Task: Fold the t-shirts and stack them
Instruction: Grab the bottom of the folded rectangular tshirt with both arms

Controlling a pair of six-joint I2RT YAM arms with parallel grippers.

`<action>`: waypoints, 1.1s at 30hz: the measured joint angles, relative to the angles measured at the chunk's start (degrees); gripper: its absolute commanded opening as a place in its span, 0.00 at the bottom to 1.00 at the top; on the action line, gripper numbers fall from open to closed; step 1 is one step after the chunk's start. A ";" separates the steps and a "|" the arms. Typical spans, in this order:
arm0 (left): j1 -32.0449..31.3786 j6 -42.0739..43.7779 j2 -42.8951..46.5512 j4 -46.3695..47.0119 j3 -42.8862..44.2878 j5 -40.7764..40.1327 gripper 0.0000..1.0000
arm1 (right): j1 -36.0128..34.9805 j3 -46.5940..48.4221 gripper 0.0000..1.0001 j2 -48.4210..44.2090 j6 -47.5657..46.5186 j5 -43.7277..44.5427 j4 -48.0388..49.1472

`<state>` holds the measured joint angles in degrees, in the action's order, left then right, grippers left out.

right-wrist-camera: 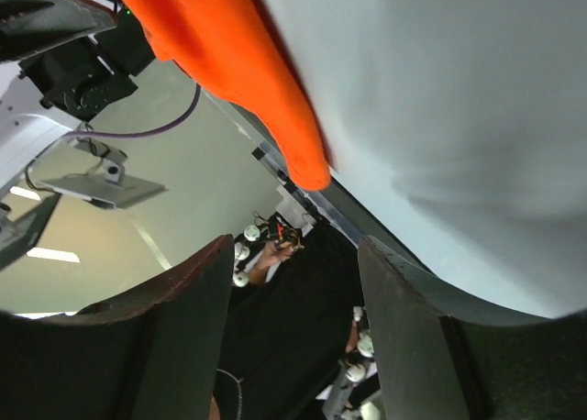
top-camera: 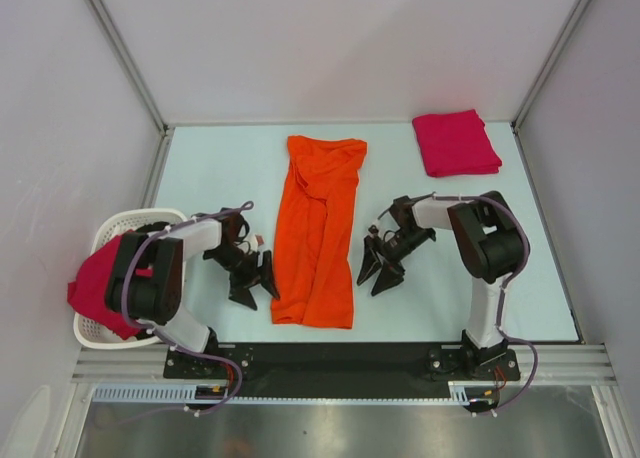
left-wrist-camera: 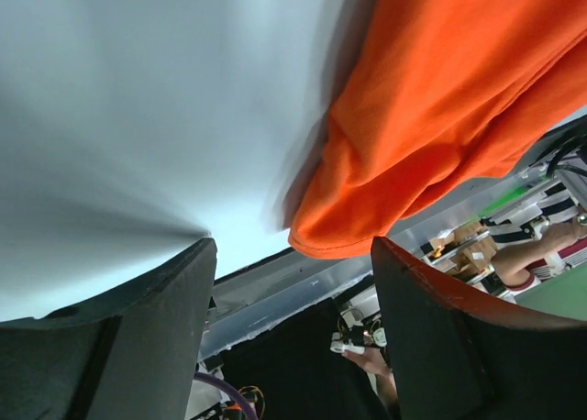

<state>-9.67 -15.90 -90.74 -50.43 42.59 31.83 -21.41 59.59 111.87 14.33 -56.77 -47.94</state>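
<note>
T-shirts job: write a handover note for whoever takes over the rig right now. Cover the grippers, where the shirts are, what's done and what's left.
Left gripper: open, empty, just left of the orange shirt, near its near end.
Right gripper: open, empty, just right of it.
Orange shirt: middle of the table, folded into a long strip.
Done: folded pink shirt lies at the far right corner.
Left: fold the orange strip short and stack it. Then fold the loose pink shirt, which hangs over the basket.
</note>
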 measured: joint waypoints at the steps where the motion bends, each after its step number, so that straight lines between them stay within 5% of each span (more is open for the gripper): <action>1: -0.24 0.02 -0.39 0.07 0.72 -0.07 0.65 | -1.01 1.20 0.61 0.92 -0.09 -0.37 0.07; 3: -1.14 0.04 -1.44 0.26 2.08 -0.07 0.53 | -3.06 3.67 0.58 2.67 -0.07 -0.90 0.13; 11: -9.14 -0.59 -6.45 1.49 3.76 0.81 0.40 | -8.63 11.34 0.47 8.11 -1.84 -2.67 -1.81; 15: -12.57 -1.03 -7.61 1.79 4.17 1.46 0.04 | -8.90 11.87 0.31 8.76 -3.91 -3.56 -3.41; 16: -12.83 -1.20 -7.80 1.79 4.24 1.42 0.00 | -8.92 11.87 0.20 8.79 -4.22 -3.72 -3.69; 19: -12.94 -1.01 -8.31 1.57 4.42 1.29 0.00 | -9.11 11.87 0.05 8.85 -5.40 -3.63 -4.87; 33: -12.94 -0.28 -7.63 0.17 1.16 0.81 0.01 | -11.10 12.20 0.00 8.22 -8.72 1.42 -10.43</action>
<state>-22.61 -16.19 -98.37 -50.26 43.75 32.64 -32.51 71.79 120.09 5.61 -55.35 -58.37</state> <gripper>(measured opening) 0.011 0.010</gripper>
